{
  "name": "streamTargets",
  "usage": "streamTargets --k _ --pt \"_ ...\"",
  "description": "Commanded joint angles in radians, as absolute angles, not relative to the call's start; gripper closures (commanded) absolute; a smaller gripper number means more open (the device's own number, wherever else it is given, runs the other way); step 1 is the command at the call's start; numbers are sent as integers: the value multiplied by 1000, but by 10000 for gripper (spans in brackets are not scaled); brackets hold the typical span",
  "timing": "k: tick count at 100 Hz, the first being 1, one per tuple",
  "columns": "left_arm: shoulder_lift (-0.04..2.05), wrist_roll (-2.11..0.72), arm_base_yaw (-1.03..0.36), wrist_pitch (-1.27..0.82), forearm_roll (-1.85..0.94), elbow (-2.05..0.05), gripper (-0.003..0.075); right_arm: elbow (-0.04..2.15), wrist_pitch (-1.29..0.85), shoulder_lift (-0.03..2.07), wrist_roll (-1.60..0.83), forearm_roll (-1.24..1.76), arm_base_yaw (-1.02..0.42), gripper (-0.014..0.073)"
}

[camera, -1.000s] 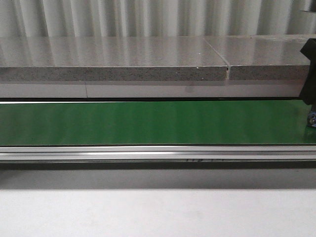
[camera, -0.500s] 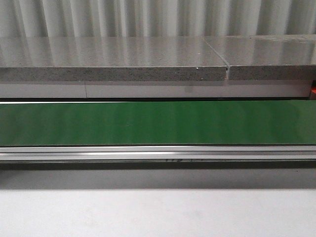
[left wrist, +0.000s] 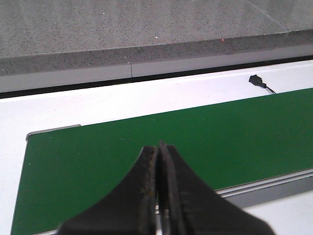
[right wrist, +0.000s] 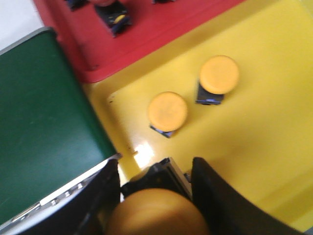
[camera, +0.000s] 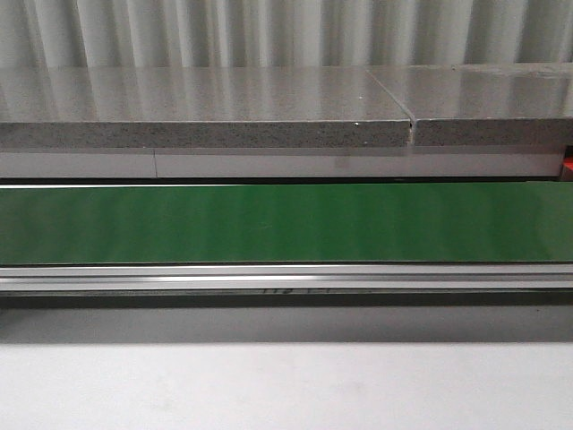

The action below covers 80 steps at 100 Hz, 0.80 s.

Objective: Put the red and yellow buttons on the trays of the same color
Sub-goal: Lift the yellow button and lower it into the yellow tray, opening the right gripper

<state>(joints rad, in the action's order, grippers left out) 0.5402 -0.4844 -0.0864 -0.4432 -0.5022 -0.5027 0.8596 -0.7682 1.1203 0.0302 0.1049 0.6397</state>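
In the right wrist view my right gripper (right wrist: 155,169) is shut on a yellow-capped button (right wrist: 156,210) with a black body, held over the yellow tray (right wrist: 264,137). Two more yellow buttons (right wrist: 167,111) (right wrist: 219,75) stand on that tray. The red tray (right wrist: 161,29) lies beyond it, with a dark button base (right wrist: 115,20) on it; its cap is cut off by the frame edge. In the left wrist view my left gripper (left wrist: 158,147) is shut and empty above the green conveyor belt (left wrist: 146,152). Neither gripper shows in the front view.
The green belt (camera: 286,222) runs across the front view between an aluminium rail (camera: 286,278) and a grey stone ledge (camera: 206,112). A sliver of red (camera: 568,166) shows at the right edge. A small black connector (left wrist: 256,80) lies beside the belt.
The right arm's black gripper, seen at the right edge of the front view a second ago, has moved out of that view to the right. The belt stays bare.
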Motion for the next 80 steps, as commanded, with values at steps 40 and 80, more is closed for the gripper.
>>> streamTargets --k 40,80 --pt "541 -478 -95 -383 -524 -530 740 758 -471 1113 123 101 817 567" --pt "541 -478 -95 -383 -524 -530 740 758 -394 1311 128 98 817 567"
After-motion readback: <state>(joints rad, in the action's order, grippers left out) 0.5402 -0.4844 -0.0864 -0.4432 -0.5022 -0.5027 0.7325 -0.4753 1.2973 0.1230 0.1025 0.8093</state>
